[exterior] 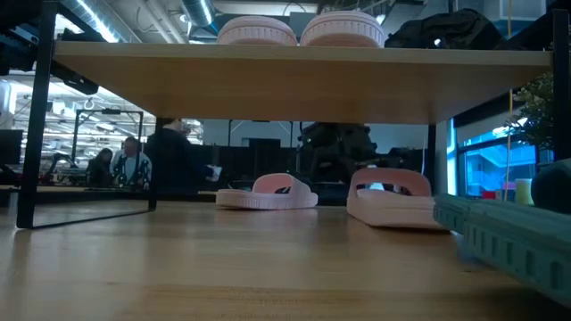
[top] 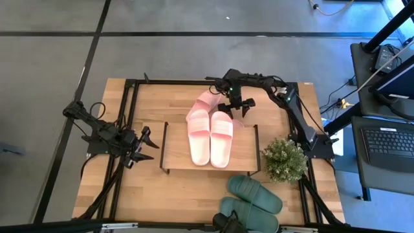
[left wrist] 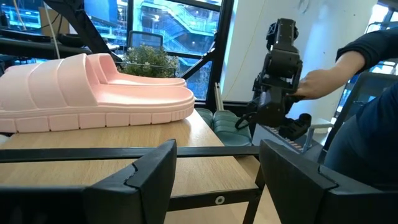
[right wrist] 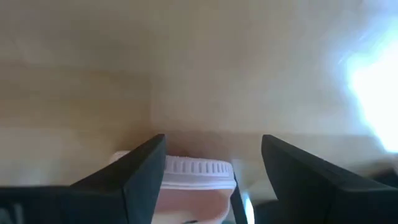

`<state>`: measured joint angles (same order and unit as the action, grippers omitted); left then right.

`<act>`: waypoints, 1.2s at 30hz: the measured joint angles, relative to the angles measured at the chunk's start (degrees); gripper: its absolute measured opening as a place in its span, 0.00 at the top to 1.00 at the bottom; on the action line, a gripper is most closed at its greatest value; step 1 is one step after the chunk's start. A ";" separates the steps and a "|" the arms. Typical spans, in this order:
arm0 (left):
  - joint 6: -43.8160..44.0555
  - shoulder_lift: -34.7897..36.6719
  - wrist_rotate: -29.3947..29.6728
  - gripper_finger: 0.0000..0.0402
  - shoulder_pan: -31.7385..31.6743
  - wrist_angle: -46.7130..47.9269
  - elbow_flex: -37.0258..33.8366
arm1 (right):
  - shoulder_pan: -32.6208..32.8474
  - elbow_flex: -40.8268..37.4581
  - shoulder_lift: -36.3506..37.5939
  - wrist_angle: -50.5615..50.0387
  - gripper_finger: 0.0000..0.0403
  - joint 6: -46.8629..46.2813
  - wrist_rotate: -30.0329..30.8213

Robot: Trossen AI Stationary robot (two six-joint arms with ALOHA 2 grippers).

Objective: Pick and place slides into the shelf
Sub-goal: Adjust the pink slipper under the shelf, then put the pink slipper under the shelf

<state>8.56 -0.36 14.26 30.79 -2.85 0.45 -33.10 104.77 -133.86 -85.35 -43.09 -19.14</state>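
Two light pink slides point(top: 210, 138) lie side by side on the shelf's top board point(top: 246, 152); the low view shows their ends point(exterior: 257, 29) above the board. A second pink pair lies on the table behind the shelf, one slide point(top: 206, 102) in plain view, the other point(top: 237, 122) partly under my right arm. Both show under the board in the low view point(exterior: 268, 192) point(exterior: 393, 196). My right gripper point(top: 234, 103) hangs over them, open, its fingers on either side of a pink slide's end point(right wrist: 196, 177). The dark green pair point(top: 253, 194) lies near the table's near right corner. My left gripper point(top: 145, 145) waits open left of the shelf.
A small potted plant point(top: 284, 160) stands right of the shelf, behind the green slides. The shelf's black wire legs point(exterior: 27, 143) stand at its corners. In the left wrist view a person's hand point(left wrist: 323, 74) rests on a dark jointed device point(left wrist: 277, 81) past the green slides.
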 joint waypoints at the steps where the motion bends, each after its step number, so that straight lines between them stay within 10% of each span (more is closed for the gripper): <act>1: 0.02 0.00 0.00 0.45 0.00 0.00 0.00 | 0.26 0.00 0.00 -0.57 0.34 -0.04 -0.04; 17: 0.02 0.00 0.00 0.45 0.00 0.00 0.00 | 1.79 1.59 0.98 -3.06 0.34 2.04 -1.51; 28: 0.30 -0.01 0.00 0.45 -0.02 -0.04 0.00 | 0.67 20.41 1.64 -4.47 0.34 6.19 0.50; 36: 0.31 -0.02 0.00 0.45 0.00 -0.68 0.02 | 0.08 25.35 7.90 6.71 0.34 8.28 -9.66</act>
<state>8.86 -0.38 14.26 30.79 -3.53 0.47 -33.01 130.12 -125.96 -78.64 -34.81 -28.79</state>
